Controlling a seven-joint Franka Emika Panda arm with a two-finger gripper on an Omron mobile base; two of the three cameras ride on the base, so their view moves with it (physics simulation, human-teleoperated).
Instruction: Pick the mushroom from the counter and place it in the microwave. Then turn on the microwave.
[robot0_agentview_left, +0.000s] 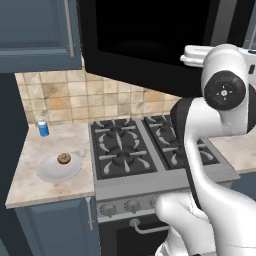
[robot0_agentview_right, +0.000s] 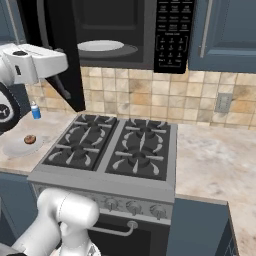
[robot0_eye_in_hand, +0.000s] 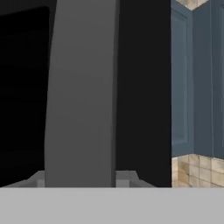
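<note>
The mushroom (robot0_agentview_left: 63, 159) (robot0_agentview_right: 30, 139) is a small brown lump lying on a white plate (robot0_agentview_left: 47, 172) (robot0_agentview_right: 14, 149) on the counter (robot0_agentview_left: 30, 187) left of the stove. Above the stove hangs the black microwave (robot0_agentview_right: 145, 57), its door (robot0_agentview_left: 145, 45) swung open to the left. Inside it a glass turntable (robot0_agentview_right: 100, 46) shows, and the keypad (robot0_agentview_right: 172, 35) is at its right. My gripper (robot0_eye_in_hand: 83, 180) is up at the door, far above the mushroom. The grey door handle (robot0_eye_in_hand: 81, 96) runs between its fingertips (robot0_eye_in_hand: 124, 177), which close on it from both sides.
A small blue bottle (robot0_agentview_left: 43, 127) (robot0_agentview_right: 35, 110) stands at the back of the left counter. The black gas stove (robot0_agentview_right: 115, 147) lies below the microwave. Dark blue wall cabinets (robot0_agentview_left: 35, 35) (robot0_agentview_right: 225, 35) flank the microwave. More counter (robot0_agentview_right: 215, 165) stretches to the right.
</note>
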